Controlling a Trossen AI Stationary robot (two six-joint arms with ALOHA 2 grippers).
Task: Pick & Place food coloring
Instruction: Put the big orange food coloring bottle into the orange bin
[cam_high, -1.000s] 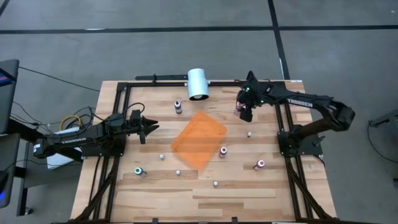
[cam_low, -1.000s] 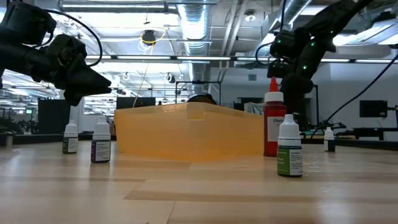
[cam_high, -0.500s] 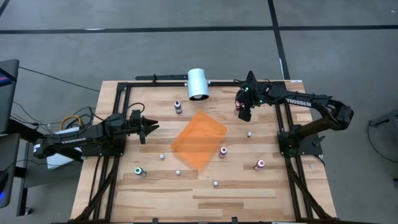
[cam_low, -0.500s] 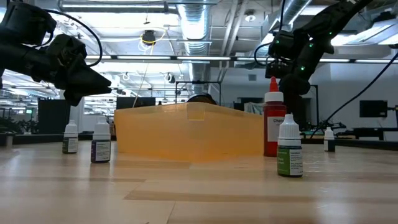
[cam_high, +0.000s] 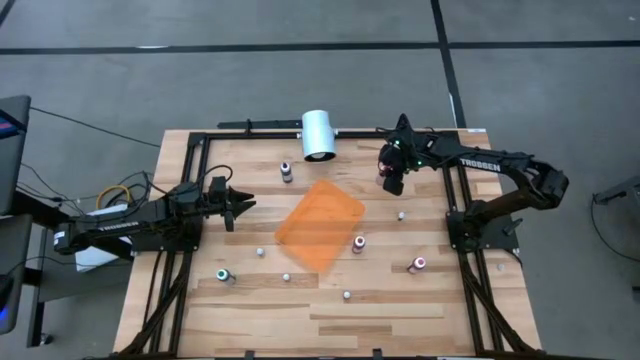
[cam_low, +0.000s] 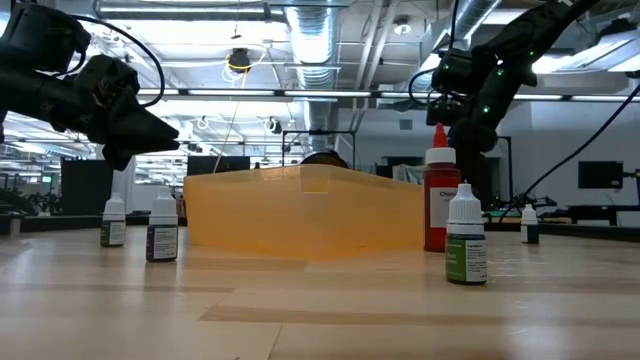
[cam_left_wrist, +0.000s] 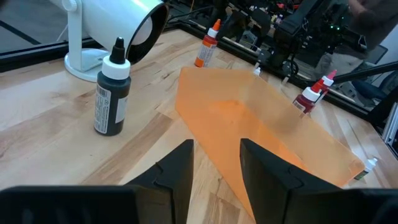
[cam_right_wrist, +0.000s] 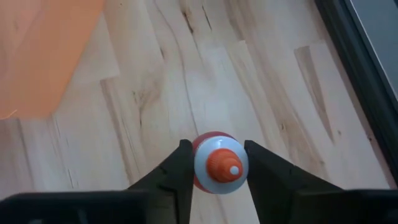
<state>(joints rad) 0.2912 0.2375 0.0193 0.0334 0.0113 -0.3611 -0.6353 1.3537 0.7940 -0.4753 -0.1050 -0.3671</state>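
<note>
Orange bin (cam_high: 320, 224) mid-table, bottles seemingly well apart around it

Light is even and bright over my table (cam_high: 400, 300), coming from overhead; shadows under my arms are short and soft. Low view is backlit: ceiling strip lights (cam_low: 200, 12) glare, so my arms read as near silhouettes, and the near tabletop is soft. My left wrist view is sharp on the dark-capped bottle (cam_left_wrist: 112, 96), with the background blurred and lines bending at the edges. Right wrist view is crisp on the wood, with my fingers (cam_right_wrist: 177, 171) dark and soft.
</note>
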